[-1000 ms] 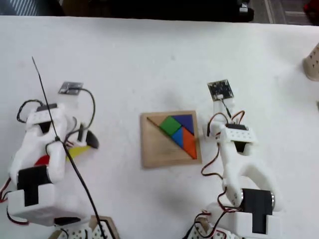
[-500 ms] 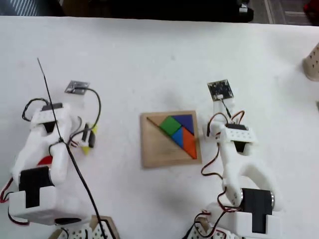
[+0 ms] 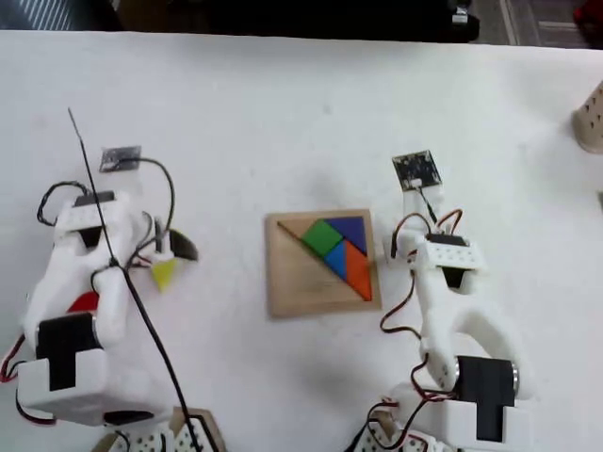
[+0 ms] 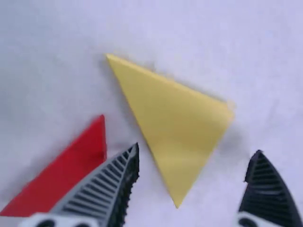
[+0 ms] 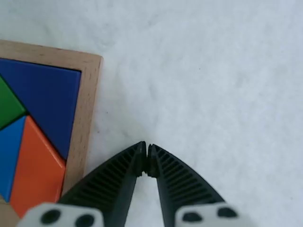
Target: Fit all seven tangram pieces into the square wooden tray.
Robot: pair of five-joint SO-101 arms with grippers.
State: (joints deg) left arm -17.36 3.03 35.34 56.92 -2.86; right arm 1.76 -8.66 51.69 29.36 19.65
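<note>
The square wooden tray (image 3: 283,292) lies mid-table, its right half holding green (image 3: 323,236), dark blue (image 3: 350,229), light blue (image 3: 335,258) and orange (image 3: 357,268) pieces. On the white table beside the left arm lies a yellow triangle (image 3: 163,273), with a red piece (image 3: 83,303) partly under that arm. My left gripper (image 4: 196,150) is open above the yellow triangle (image 4: 175,123), one finger (image 4: 111,187) next to the red triangle (image 4: 66,172). My right gripper (image 5: 146,149) is shut and empty, just outside the tray's edge (image 5: 90,109) by the dark blue piece (image 5: 45,101).
A small circuit board (image 3: 416,169) lies behind the right arm and another small board (image 3: 120,157) behind the left. A thin black rod (image 3: 122,273) crosses the left arm. A perforated beige object (image 3: 591,118) stands at the far right edge.
The left gripper has turned and shifted over the yellow triangle, which has turned and ended a little farther right. The right arm has not moved.
</note>
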